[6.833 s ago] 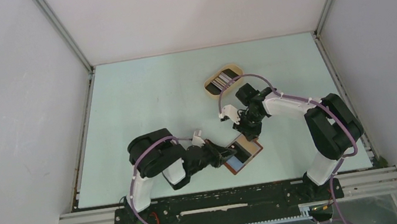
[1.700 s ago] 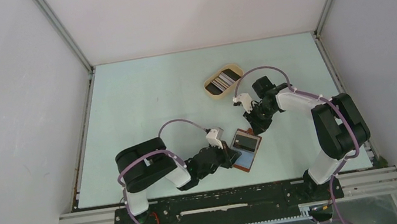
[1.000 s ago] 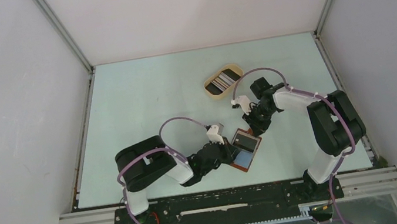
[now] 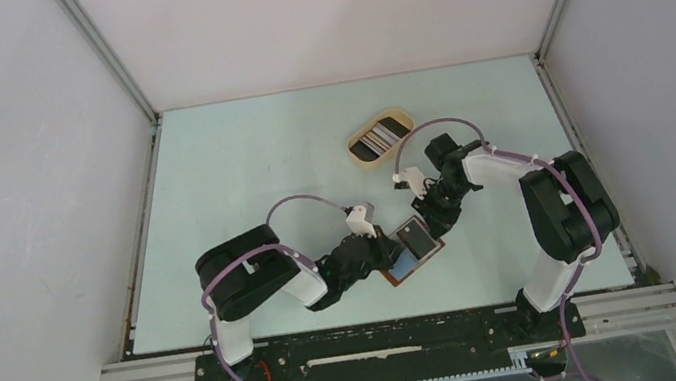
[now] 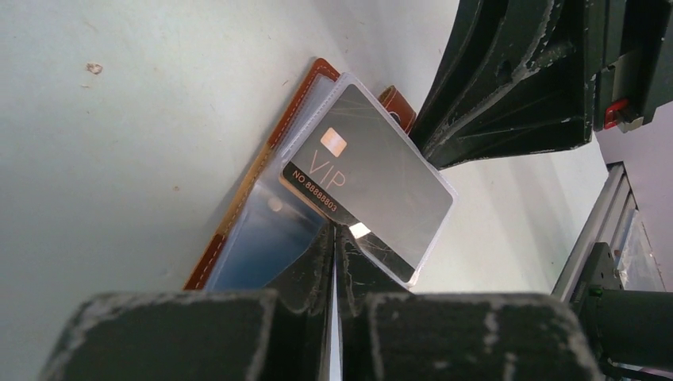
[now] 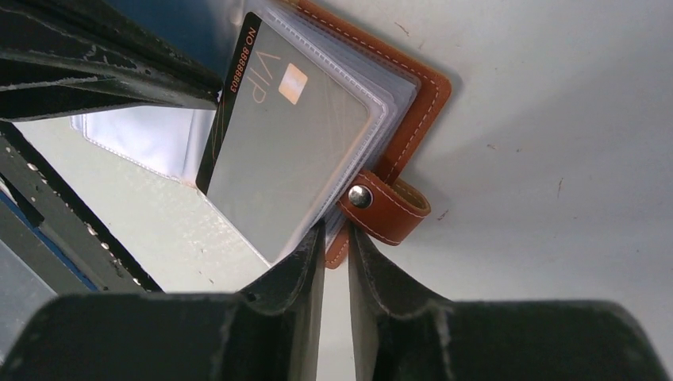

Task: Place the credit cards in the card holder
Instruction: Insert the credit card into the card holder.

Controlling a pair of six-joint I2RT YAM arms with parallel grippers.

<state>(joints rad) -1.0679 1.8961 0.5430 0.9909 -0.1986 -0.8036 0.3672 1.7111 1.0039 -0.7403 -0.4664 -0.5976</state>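
Top external view: near the front edge of the table [image 4: 242, 185], right of centre, the brown card holder [image 4: 406, 267] is laid open between the two grippers. At its near left side the left gripper [image 4: 391, 257] is seen with fingers closed together on one of its clear sleeves. A dark grey card [image 4: 414, 238] marked VIP is seated in another sleeve on top. Just beyond, the right gripper [image 4: 427, 222] is held low at the holder's far right edge beside the snap tab [image 6: 385, 208], its fingers narrowly apart with the holder's edge between them. Farther back, more cards [image 4: 378, 136] are held in a beige oval tray [image 4: 356, 154].
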